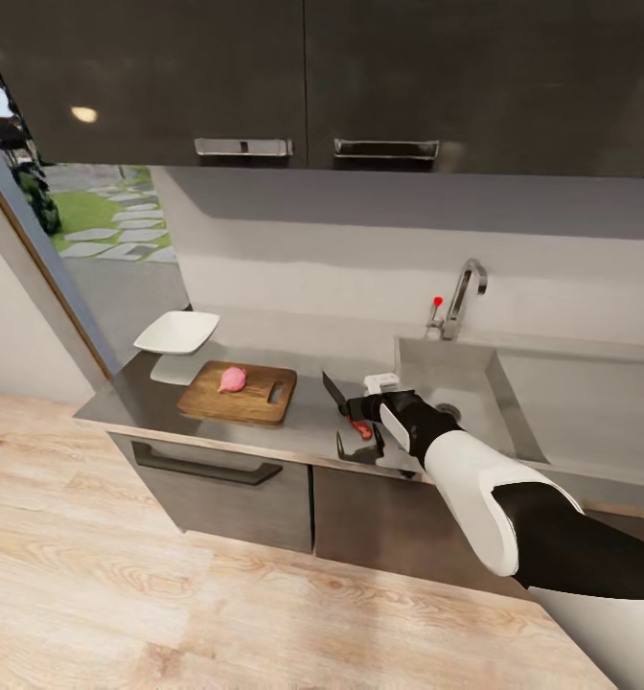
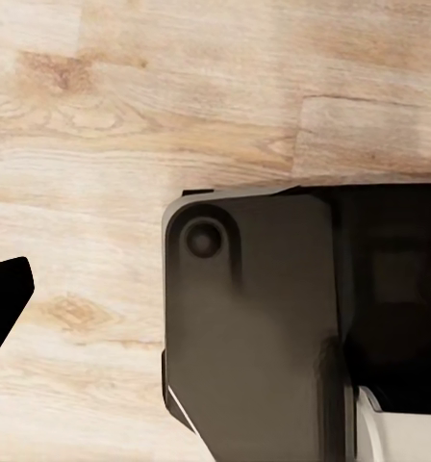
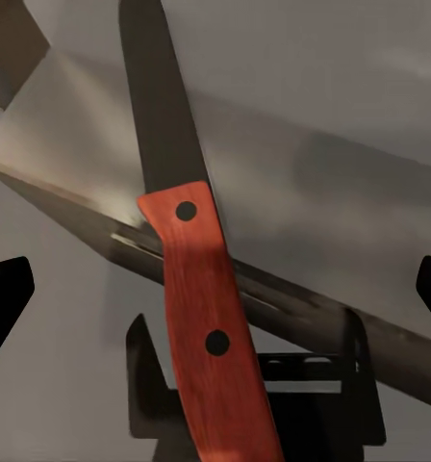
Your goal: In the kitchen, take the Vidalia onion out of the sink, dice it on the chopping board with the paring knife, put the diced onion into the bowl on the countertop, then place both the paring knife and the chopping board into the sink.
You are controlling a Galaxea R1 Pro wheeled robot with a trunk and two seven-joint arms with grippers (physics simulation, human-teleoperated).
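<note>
My long grey shiny countertop (image 1: 293, 436) runs across the kitchen, above dark grey cabinets (image 1: 217, 484). Set into it at about 3 o'clock from the middle is the grey steel sink (image 1: 456, 383), with a curved silver tap (image 1: 466, 292) and a little red knob (image 1: 438, 301) behind it. At 9 o'clock from the sink lies the brown wooden chopping board (image 1: 238, 393) with its handle slot. A small pink onion (image 1: 232, 379) sits on the board. At 11 o'clock from the board, just beside it, is the shallow white square bowl (image 1: 176, 332).

My right claw (image 1: 358, 414) hangs over the countertop between the board and the sink. It is wide open over the small paring knife's red-orange handle, and the dark blade points toward 11 o'clock.

My left claw (image 2: 4, 303) looks down at the pale wood floor (image 2: 129, 115). I cannot tell how far open it is.
</note>
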